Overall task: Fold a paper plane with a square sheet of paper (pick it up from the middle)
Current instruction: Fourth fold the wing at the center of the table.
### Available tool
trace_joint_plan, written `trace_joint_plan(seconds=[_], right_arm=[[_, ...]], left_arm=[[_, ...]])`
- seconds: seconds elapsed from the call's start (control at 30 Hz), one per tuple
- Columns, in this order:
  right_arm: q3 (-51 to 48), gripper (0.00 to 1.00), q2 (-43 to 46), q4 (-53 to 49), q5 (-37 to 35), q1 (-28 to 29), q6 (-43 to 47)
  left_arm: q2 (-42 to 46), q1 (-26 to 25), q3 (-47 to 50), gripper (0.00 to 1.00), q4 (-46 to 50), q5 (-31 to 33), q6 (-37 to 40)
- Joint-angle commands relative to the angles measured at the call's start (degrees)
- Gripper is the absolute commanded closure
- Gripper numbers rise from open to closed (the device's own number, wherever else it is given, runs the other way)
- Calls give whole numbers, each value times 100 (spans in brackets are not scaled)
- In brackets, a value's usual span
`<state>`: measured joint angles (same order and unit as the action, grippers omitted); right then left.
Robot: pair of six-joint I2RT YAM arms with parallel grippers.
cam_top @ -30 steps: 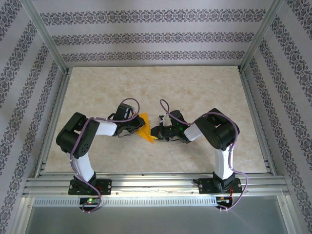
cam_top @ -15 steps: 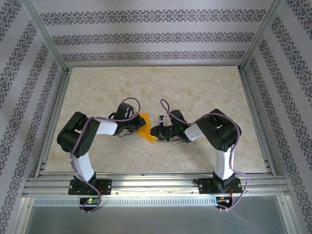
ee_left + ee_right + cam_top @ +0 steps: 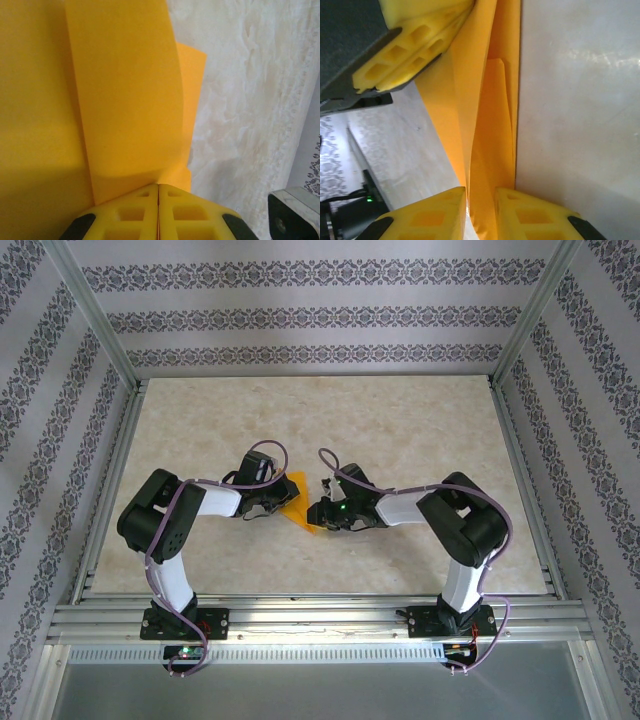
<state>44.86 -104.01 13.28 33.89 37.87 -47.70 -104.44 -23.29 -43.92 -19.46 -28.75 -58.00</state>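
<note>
looking down from the top external view, both arms reach inward and meet near the middle of the table (image 3: 400, 430), with the orange paper (image 3: 297, 502) between their tips. the paper is folded, no flat square; it reads as a small pointed wedge held just above or on the marbled surface, cannot tell which. left gripper (image 3: 280, 502) comes at it from the left, right gripper (image 3: 313, 512) from the right, the two tips close together. left wrist view: left gripper (image 3: 158, 186) has its yellow fingers (image 3: 130, 215) pressed flat together, no gap at the seam, pinching the lower edge of the paper (image 3: 125, 90); one flap stands up from the seam, curved, with another layer behind it and pale table (image 3: 240, 100) to the right. right wrist view: right gripper (image 3: 480, 192) has its fingers (image 3: 535, 215) a little apart, a narrow gap, and the layered folded edge of the paper (image 3: 490, 100) runs down through that gap; the left arm's fingers (image 3: 415, 45) clamp the far end at upper left. table (image 3: 580, 75) on the right.
</note>
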Motion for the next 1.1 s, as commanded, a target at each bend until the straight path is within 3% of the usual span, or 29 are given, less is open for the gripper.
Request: trace_joint_plan(seconds=[0.0,0.23,0.47,0.73,1.07], right_arm=[[54,77,-13,-1064,-482,43,500],[84,86,-111,-985,-448,67,394],[20,88,-119,-926,-348,37,280],[238,78,91,-1289,-457,115,575],[344,77,333,-1669,-815,175,800]], left_arm=[[-235,-62,-26,93,278,28,104],[-248,-62,-24,93,276,24,104],[-258,-62,-27,93,269,19,96],[-263,-66,13,93,243,29,83],[-261,-67,25,93,229,23,65]])
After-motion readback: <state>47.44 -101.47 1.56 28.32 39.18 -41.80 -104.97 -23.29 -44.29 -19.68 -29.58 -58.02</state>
